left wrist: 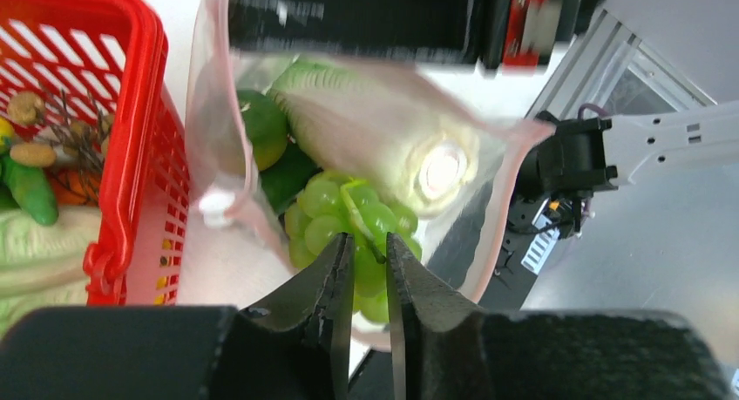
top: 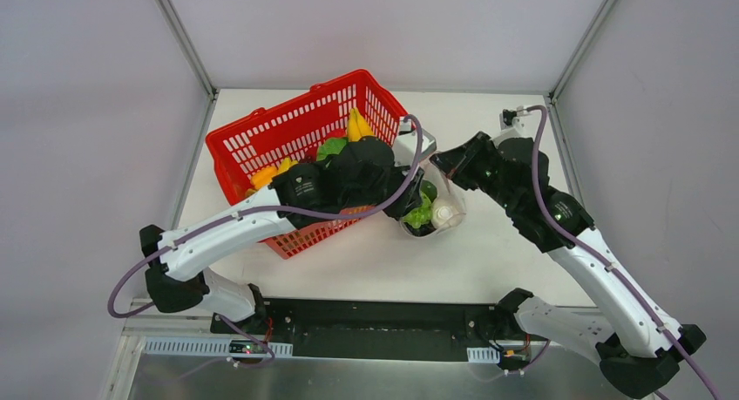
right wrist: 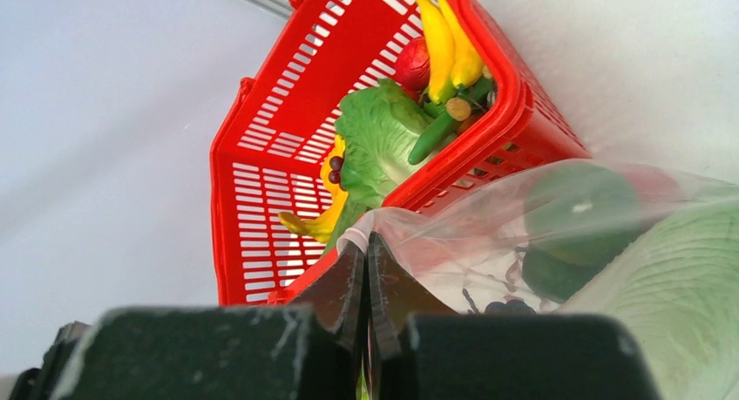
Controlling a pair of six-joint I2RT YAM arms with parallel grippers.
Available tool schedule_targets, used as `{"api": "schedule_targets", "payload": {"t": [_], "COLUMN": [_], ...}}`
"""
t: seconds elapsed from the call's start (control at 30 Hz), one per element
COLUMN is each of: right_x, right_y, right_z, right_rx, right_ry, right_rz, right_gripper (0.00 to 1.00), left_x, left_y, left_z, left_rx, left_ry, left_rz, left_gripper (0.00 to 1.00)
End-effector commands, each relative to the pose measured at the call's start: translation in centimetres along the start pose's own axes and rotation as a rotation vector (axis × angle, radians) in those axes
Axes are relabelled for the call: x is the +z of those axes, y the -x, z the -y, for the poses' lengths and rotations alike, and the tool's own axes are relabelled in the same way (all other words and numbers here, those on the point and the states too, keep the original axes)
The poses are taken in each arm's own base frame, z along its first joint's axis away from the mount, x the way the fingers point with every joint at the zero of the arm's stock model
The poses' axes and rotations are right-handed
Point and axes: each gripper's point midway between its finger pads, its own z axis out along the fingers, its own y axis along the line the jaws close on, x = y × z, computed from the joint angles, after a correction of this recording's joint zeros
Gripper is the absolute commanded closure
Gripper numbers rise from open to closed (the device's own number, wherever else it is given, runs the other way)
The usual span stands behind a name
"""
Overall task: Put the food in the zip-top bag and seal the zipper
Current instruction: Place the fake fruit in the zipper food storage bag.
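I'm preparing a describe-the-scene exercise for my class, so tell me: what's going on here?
Two robot arms are bagging plastic food. The right gripper is shut on the rim of the zip-top bag, holding it open beside the red basket. The left gripper hangs at the mouth, jaws narrowly apart over the grapes; whether they pinch them is unclear. A cabbage lies inside. Bananas and leafy greens are in the basket; the bag is unsealed.

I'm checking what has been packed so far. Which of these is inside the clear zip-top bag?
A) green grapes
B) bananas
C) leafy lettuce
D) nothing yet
A: the left wrist view shows green grapes inside the zip-top bag, beside a long cabbage, while the bananas lie in the red basket.
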Motion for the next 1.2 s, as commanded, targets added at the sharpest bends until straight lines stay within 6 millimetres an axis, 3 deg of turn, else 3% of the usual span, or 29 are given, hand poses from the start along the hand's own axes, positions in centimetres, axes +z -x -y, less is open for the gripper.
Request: {"api": "schedule_targets", "payload": {"t": [0.0,0.13,0.3,0.4,0.53,0.73,0.87,0.93,1.0,1.17], "right_x": [-1.7,-2.4,-2.6,-2.5,-2.3,-2.0,-1.8,-1.8,-1.8,-1.9], "right_y": [2.0,1.8,2.8,3.1,2.9,2.3,1.9,1.9,1.8,1.6], "right_z": [-4.7,-4.8,-3.6,-3.1,-2.5,-1.9,-1.8,-1.9,-2.0,-2.2], "right_rx": [0.04,0.037,0.039,0.032,0.03,0.033,0.037,0.036,0.034,0.03], "right_ry": [0.199,0.218,0.16,0.134,0.114,0.103,0.107,0.109,0.115,0.137], "right_rz": [0.05,0.043,0.097,0.116,0.12,0.105,0.093,0.09,0.086,0.079], "right_gripper": [1.0,1.0,1.0,1.0,1.0,1.0,1.0,1.0,1.0,1.0], "left_x": [0.9,3.2,4.3,2.9,-0.6,-4.2,-5.0,-5.1,-5.2,-4.5], "left_y": [2.0,1.3,0.0,1.2,3.5,4.7,3.0,0.8,-1.3,-3.6], "left_z": [1.3,1.1,-1.6,-1.5,0.2,1.8,-0.8,-3.3,-4.5,-4.6], "left_rx": [0.053,0.069,0.053,0.016,-0.028,-0.057,-0.134,-0.206,-0.257,-0.383], "left_ry": [-0.032,-0.011,0.147,0.132,0.025,-0.094,0.033,0.152,0.205,0.196], "left_rz": [0.01,-0.024,-0.052,0.048,0.172,0.259,0.249,0.23,0.204,0.208], "left_gripper": [0.81,0.83,0.79,0.67,0.39,0.25,0.23,0.25,0.26,0.28]}}
